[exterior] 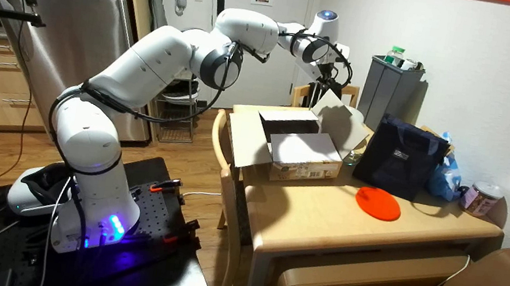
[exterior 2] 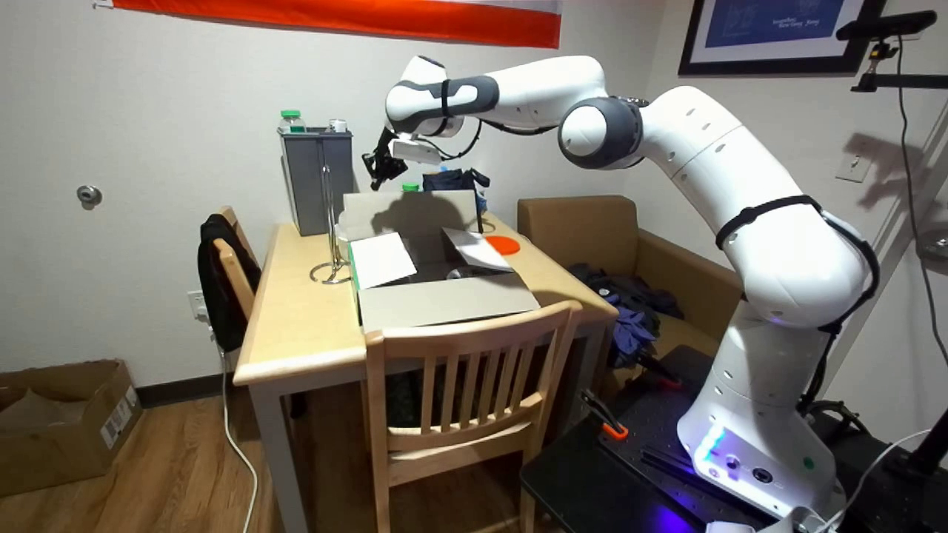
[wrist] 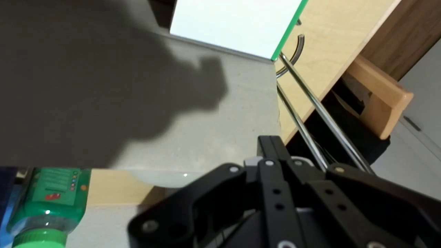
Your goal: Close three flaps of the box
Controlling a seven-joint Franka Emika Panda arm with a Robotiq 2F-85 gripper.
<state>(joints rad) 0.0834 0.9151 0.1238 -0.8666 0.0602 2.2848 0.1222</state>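
Observation:
The tan cardboard box [exterior: 305,171] rests on the table, its middle uncovered. Two opposite flaps lean inward over the opening: the white-faced flap [exterior 2: 383,259] beside the chrome stand and the flap [exterior 2: 478,249] across from it. Toward the wooden chair, a long flap [exterior 2: 448,300] is folded outward. Its opposite, a tall flap [exterior: 339,123], stands raised and leaning outward; the arm's shadow falls across it in the wrist view. My gripper [wrist: 270,137] is shut with nothing between its fingers, near that raised flap's upper corner. Whether it touches the cardboard I cannot tell.
A chrome stand [exterior 2: 331,229] rises close beside the box. Behind the raised flap are a green-capped bottle [wrist: 51,203] and a dark bag [exterior: 400,156]. A red disc [exterior: 378,203] lies on the table. A wooden chair [exterior 2: 474,337] and grey bin [exterior: 388,92] stand nearby.

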